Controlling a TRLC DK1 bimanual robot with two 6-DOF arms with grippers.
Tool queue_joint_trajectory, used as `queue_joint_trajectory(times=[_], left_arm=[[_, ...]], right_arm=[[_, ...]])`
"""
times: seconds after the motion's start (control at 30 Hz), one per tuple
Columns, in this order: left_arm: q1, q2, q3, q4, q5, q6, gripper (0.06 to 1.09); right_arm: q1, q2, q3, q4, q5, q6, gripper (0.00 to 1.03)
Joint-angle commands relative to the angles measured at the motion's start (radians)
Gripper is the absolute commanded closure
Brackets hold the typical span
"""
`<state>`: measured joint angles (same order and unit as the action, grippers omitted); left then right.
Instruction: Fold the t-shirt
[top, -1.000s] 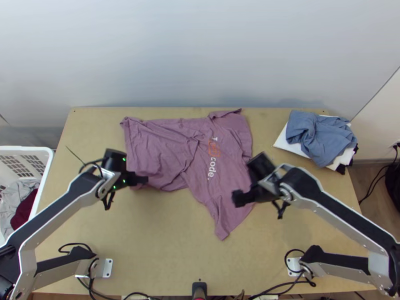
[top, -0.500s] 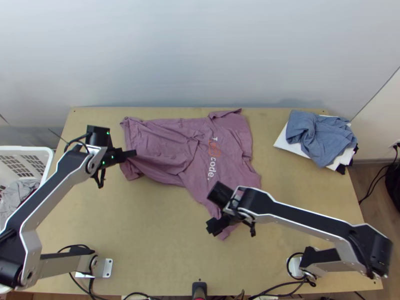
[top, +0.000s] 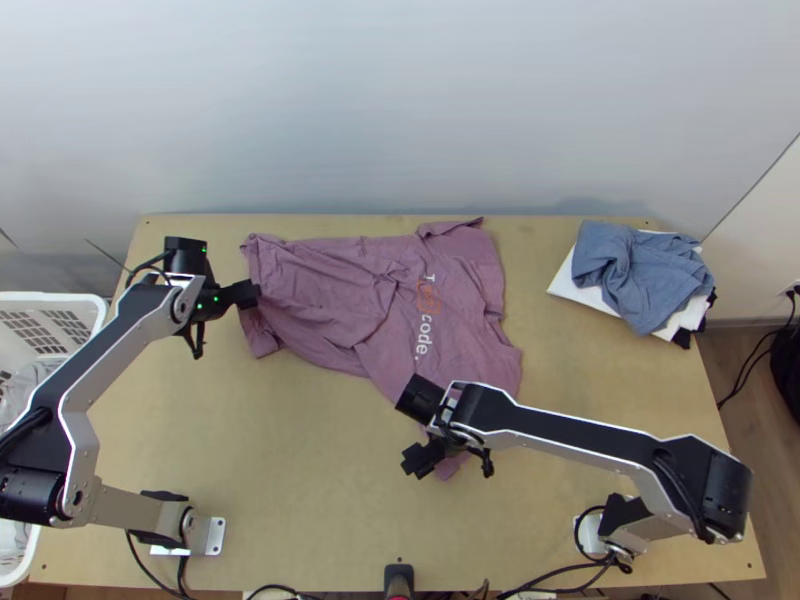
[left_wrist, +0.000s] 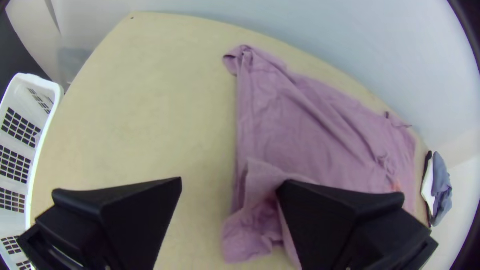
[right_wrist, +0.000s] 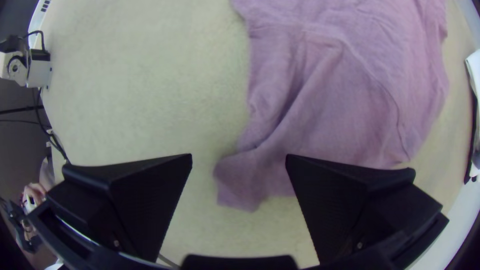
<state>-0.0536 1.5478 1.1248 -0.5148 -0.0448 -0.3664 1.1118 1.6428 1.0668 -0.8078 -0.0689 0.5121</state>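
The mauve t-shirt (top: 340, 300) lies spread but wrinkled, its printed chest toward the right and one sleeve pointing at the near edge. At the shirt's left edge is my left gripper (top: 250, 295); in the left wrist view my left gripper (left_wrist: 229, 185) stands open, one finger over a raised, crumpled fold of the shirt (left_wrist: 320, 130). Beside the near sleeve is my right gripper (top: 415, 462). The right wrist view shows my right gripper (right_wrist: 239, 160) open, with the sleeve corner of the shirt (right_wrist: 325, 100) between and below its fingers, not clamped.
A white laundry basket (top: 98, 330) holding clothes stands at the table's left side. Folded white and dark cloths with a crumpled blue-grey cloth (top: 640, 270) on top lie at the back right. Bare wood (top: 300, 460) spans the near middle of the table.
My left gripper has moved left and back to the shirt's left edge, and the near left corner has shifted. My right gripper has moved left and nearer, to the sleeve.
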Motion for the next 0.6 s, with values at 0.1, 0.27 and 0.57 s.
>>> queue_joint_trajectory(times=[0.1,0.27,0.57], left_arm=[[0.103,-0.126,-0.034,-0.268,0.154,0.132,0.12],[0.141,-0.195,-0.112,-0.28,0.204,0.161,0.12],[0.061,-0.115,-0.188,-0.179,0.203,0.126,0.12]], right_arm=[[-0.001,0.026,0.015,-0.005,0.024,0.0,0.16],[-0.003,0.023,0.005,-0.016,0.032,0.0,0.17],[-0.004,0.017,0.009,-0.01,0.106,-0.032,0.96]])
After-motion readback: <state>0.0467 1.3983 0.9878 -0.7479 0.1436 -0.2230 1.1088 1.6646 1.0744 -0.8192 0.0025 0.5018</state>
